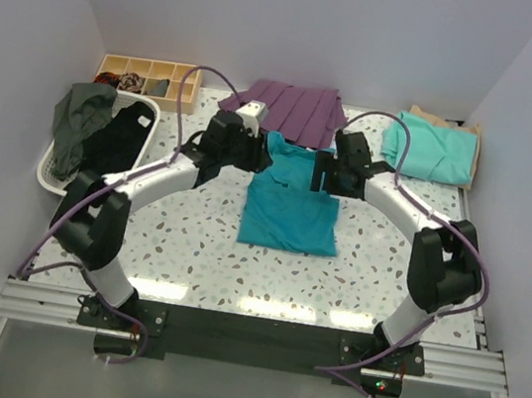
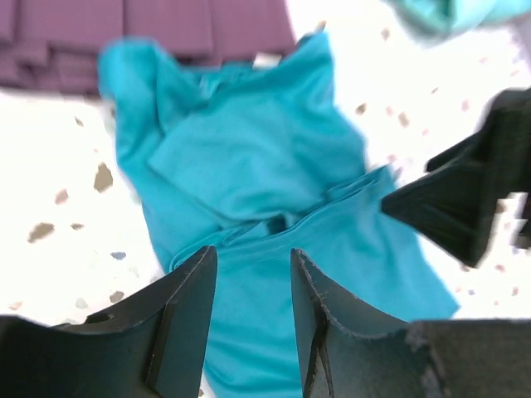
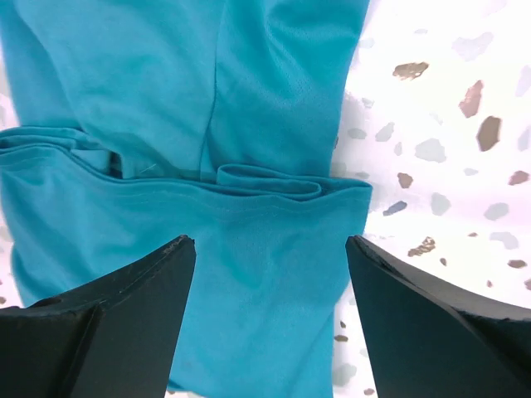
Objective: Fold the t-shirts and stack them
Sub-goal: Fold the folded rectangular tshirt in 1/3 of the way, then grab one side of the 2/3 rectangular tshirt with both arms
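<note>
The deep teal-blue t-shirt (image 1: 290, 203) lies partly folded in the middle of the table, the edge of its lower part over the upper. My left gripper (image 1: 258, 155) is open and empty above the shirt's far left part; the shirt (image 2: 249, 157) fills its wrist view under the gripper (image 2: 253, 267). My right gripper (image 1: 326, 174) is open and empty over the shirt's right edge, where a folded hem (image 3: 274, 182) lies ahead of the gripper (image 3: 270, 249). The mint-green t-shirt (image 1: 433, 151) lies folded at the back right on something tan and stiff-edged.
A purple pleated garment (image 1: 292, 106) lies just behind the teal shirt. A white basket (image 1: 51, 177) with dark clothes stands at the left. A wooden divided box (image 1: 147, 72) is at the back left. The right gripper (image 2: 473, 195) shows in the left wrist view.
</note>
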You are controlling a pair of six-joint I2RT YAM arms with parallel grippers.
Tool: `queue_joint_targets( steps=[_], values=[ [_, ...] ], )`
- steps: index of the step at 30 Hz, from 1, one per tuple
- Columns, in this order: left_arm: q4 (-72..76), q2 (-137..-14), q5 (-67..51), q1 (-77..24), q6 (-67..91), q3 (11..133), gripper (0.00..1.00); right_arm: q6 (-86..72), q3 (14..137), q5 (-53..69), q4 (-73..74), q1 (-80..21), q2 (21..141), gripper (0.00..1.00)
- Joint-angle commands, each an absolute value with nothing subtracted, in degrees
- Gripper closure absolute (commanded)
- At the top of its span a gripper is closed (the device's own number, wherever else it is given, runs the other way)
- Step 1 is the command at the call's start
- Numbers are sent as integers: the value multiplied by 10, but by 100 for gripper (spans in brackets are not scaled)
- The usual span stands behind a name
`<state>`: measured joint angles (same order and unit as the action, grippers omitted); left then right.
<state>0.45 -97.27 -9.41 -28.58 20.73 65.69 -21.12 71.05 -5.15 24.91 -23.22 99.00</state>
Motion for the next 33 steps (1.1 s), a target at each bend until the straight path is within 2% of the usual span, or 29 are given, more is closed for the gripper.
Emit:
queue_joint_targets(
  steps=[1,6,11,14,25,33],
  values=[
    [1,-883,-86,-286,200,641,53,-198,732,-80,282,-229,933,20],
    [-9,-803,-111,-286,227,499,52,-229,645,-2,300,-221,888,18],
    [99,-747,-153,-286,278,350,50,-264,512,57,239,-213,809,18],
    [139,-739,-160,-286,293,303,50,-280,465,75,217,-200,775,18],
    [272,-807,-261,-286,337,227,50,-308,390,148,212,-152,751,17],
    [426,-884,-314,-286,381,164,50,-333,338,207,133,-148,777,21]
  ],
)
